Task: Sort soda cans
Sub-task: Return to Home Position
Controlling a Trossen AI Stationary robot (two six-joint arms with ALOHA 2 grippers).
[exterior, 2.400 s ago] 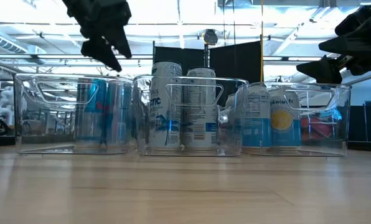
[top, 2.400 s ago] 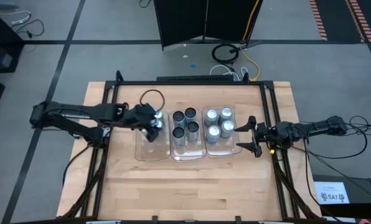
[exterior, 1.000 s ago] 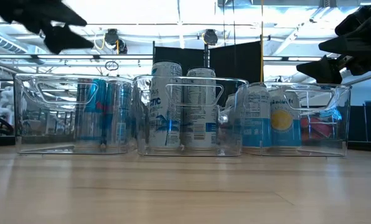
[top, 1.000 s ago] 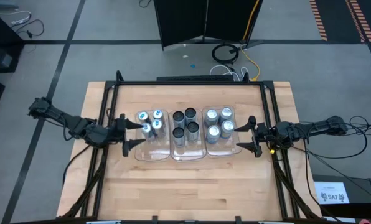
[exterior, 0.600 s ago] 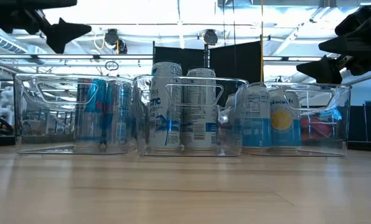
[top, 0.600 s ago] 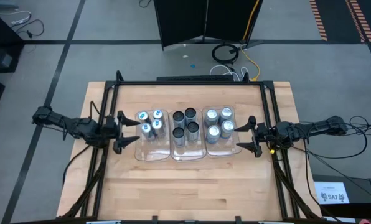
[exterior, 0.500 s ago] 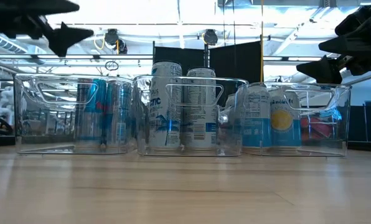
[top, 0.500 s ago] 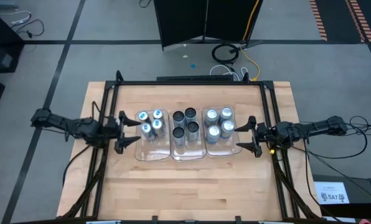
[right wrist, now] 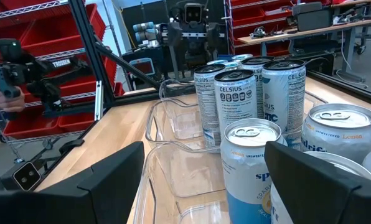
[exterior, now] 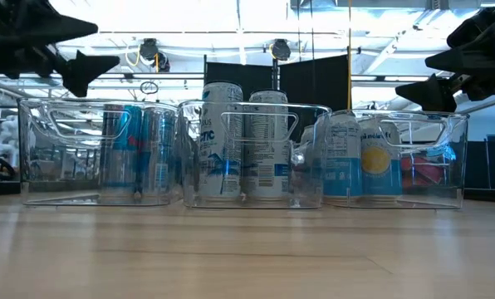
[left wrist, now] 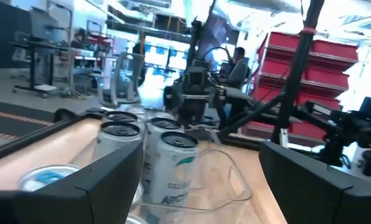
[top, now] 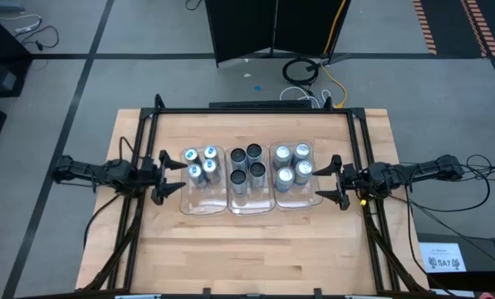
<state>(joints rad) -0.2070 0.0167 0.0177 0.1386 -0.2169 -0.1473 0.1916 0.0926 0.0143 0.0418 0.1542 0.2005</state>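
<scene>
Across 3 clear bins (top: 252,204), upright soda cans (top: 238,156), 4 ea.

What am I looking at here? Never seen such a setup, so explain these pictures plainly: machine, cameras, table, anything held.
Two dark robot arms work at a wooden table. The overhead picture looks straight down; the low one looks level across the tabletop; the other two come from cameras on each wrist. Three clear trays stand in a row: the left tray holds four blue-topped soda cans, the middle tray four dark-topped cans, the right tray four silver-topped cans. The left arm's fingers sit beside the left tray, the right arm's fingers beside the right tray. Both pairs are open and hold nothing.
</scene>
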